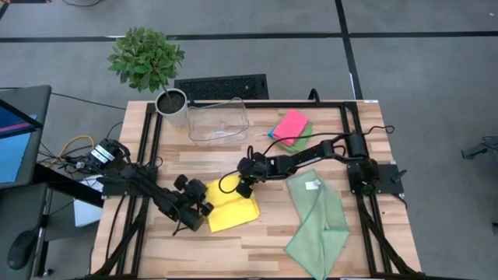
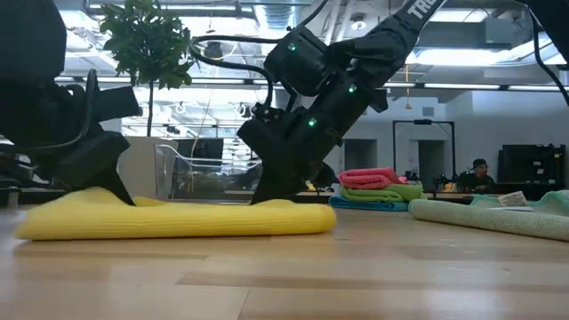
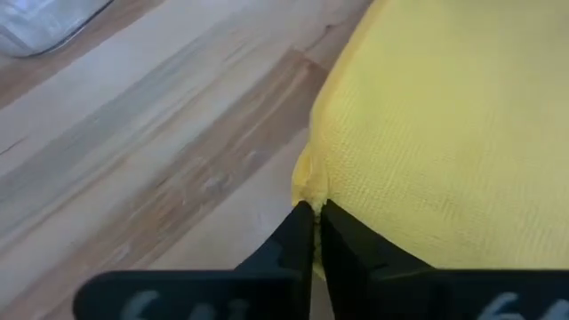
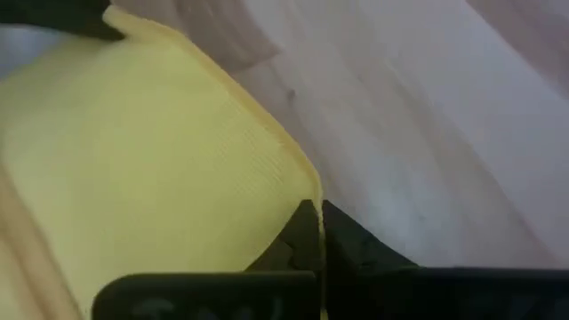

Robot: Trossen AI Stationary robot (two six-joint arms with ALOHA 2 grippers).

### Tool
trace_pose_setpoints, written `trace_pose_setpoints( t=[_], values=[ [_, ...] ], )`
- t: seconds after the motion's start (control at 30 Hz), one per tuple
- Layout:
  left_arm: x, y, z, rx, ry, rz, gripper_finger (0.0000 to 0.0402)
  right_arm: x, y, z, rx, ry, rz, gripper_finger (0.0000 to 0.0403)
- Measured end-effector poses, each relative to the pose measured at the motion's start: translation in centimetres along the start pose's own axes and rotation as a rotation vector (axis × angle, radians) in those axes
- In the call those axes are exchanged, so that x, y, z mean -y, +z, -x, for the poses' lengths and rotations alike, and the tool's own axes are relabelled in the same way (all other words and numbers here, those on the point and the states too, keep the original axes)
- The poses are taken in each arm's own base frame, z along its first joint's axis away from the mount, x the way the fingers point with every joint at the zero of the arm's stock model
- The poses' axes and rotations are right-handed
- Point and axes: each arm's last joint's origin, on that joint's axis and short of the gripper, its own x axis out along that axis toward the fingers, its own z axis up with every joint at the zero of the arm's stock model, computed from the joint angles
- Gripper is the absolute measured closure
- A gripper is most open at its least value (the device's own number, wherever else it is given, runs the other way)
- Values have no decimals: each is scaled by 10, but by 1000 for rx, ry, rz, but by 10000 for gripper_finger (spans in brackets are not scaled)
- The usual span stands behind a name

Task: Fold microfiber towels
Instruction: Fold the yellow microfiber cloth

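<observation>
Pinching yellow towel [image 1: 231, 204] mid-worktop: left pincer [image 3: 311, 213] clenched on one edge, right pincer [image 4: 313, 212] on another. Fold apparently underway. Done: folded stack [image 1: 292, 129] near bin [image 1: 218, 121]. Left: sage towel [image 1: 317, 222], unfolded, alongside.

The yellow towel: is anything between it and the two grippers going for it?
Nothing visible is. The left gripper is shut on one edge of the yellow towel, and the right gripper is shut on another edge, each pinching the cloth directly on the wooden table.
</observation>
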Motion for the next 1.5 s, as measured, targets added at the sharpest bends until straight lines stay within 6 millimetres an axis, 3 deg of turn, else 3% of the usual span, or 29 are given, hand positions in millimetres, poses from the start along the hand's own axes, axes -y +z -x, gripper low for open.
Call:
trace_pose_setpoints(
  t=[0.17,0.27,0.67,1.17,1.5],
  values=[
    [2,7,7,-1,6,-8,389,-7,-1,7,-5,12,15,371],
    [3,12,13,10,-9,-16,397,-14,2,13,30,-3,31,385],
    [8,26,34,72,-114,4,401,-47,7,59,112,-48,120,390],
    [30,21,67,98,-265,-41,401,-99,-27,80,137,-67,188,389],
    [49,16,85,95,-473,-73,401,-131,-52,96,166,-42,241,384]
  ],
)
